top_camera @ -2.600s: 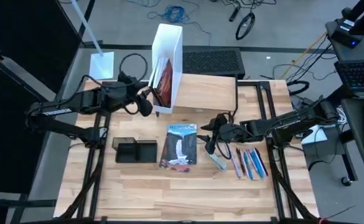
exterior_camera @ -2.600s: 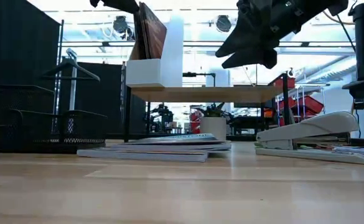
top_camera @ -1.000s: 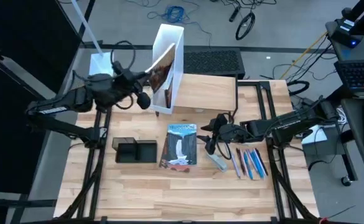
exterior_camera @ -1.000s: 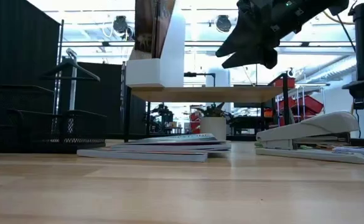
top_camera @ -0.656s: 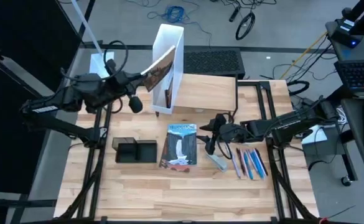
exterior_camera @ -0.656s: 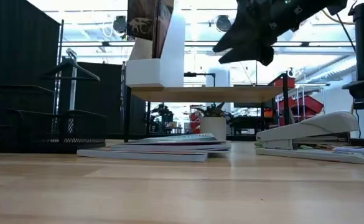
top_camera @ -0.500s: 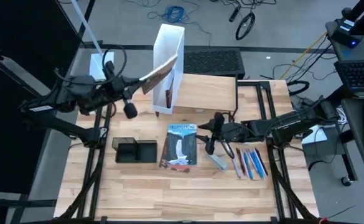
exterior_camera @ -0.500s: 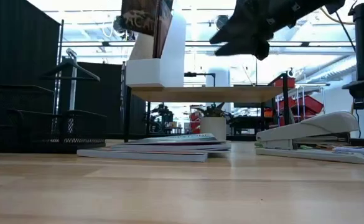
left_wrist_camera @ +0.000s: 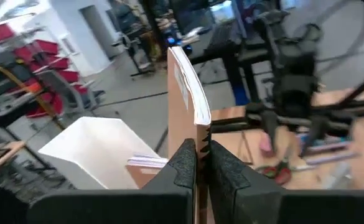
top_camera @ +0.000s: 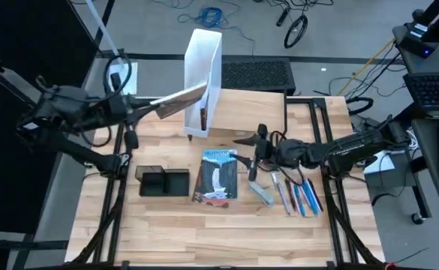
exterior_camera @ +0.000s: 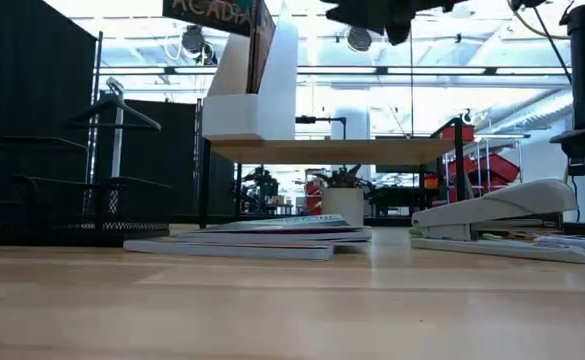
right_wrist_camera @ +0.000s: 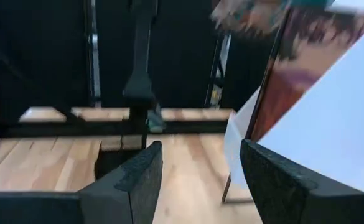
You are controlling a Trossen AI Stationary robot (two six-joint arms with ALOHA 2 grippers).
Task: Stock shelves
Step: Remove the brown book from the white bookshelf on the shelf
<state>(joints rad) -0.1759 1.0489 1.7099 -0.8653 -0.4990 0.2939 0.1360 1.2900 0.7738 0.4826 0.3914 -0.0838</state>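
The left gripper (top_camera: 145, 109) is clenched on a thin book (top_camera: 175, 100), holding it tilted on edge in the air at about 10 o'clock from the table's middle. The book's far end reaches the white file box (top_camera: 204, 67), where another book (top_camera: 202, 116) stands inside. The box sits on the 9 o'clock end of the wooden riser shelf (top_camera: 253, 111), which stands at the table's (top_camera: 166, 225) 12 o'clock edge.

The right gripper (top_camera: 243, 139) hovers with fingers spread, holding nothing, just off the shelf's near edge. Below it, toward 6 o'clock, lies a magazine (top_camera: 217, 176), with a stapler (top_camera: 261, 193) and pens (top_camera: 298, 195) to its 3 o'clock side. A black tray (top_camera: 163, 181) rests at the magazine's 9 o'clock.
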